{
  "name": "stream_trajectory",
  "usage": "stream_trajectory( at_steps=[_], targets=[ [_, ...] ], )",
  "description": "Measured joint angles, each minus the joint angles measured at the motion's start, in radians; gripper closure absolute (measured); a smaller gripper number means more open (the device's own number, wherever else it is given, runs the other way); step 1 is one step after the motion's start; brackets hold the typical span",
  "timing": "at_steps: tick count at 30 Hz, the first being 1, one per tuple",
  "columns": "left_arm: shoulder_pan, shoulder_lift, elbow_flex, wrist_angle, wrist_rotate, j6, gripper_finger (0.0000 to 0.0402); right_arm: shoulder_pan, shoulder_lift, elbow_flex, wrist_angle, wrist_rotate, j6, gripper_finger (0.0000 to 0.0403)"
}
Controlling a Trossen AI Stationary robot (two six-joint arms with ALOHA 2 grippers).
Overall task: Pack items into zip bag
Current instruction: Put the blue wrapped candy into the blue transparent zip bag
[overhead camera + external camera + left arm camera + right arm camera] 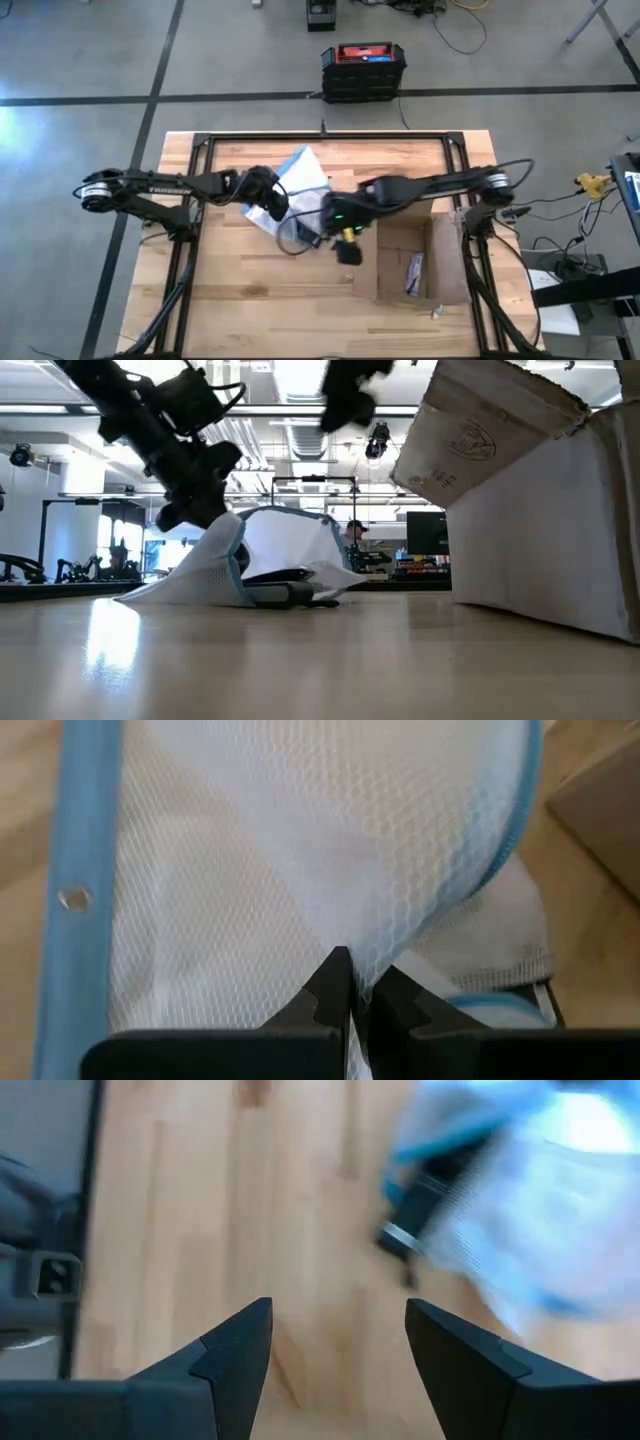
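The left gripper (352,982) is pinched shut on the mesh wall of the zip bag (298,178), lifting it off the table at mid-table, beside the cardboard box (412,262); the right gripper (338,1342) hangs empty, jaws wide — best keep the mouth taut (items not discernible here) and bring the right one in low.

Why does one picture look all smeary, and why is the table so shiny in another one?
In the right wrist view the white mesh zip bag with blue edging and the wooden table look streaked and soft, while the open right gripper looks sharper. In the low view ceiling lights glare off the table near the camera. In the left wrist view the mesh weave looks crisp where the left gripper pinches it.
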Motion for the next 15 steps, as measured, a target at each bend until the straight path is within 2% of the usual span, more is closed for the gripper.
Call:
stream_trajectory(
  at_steps=[3,5,9,15],
  targets=[
    [-0.018,-0.01,-0.014,-0.002,0.015,-0.026,0.0401,0.006,-0.095,-0.052,-0.168,0.137,0.004,0.0187],
    [-0.026,-0.019,-0.014,-0.006,0.019,-0.036,0.0401,0.006,-0.152,-0.121,-0.22,0.192,0.032,0.0185],
    [-0.029,-0.043,-0.014,-0.008,0.034,-0.062,0.0401,-0.002,-0.301,-0.288,-0.211,0.233,0.094,0.0176],
    [-0.029,-0.101,-0.014,-0.017,0.042,-0.07,0.0401,-0.002,-0.434,-0.556,-0.197,0.282,0.159,0.0164]
  ],
)
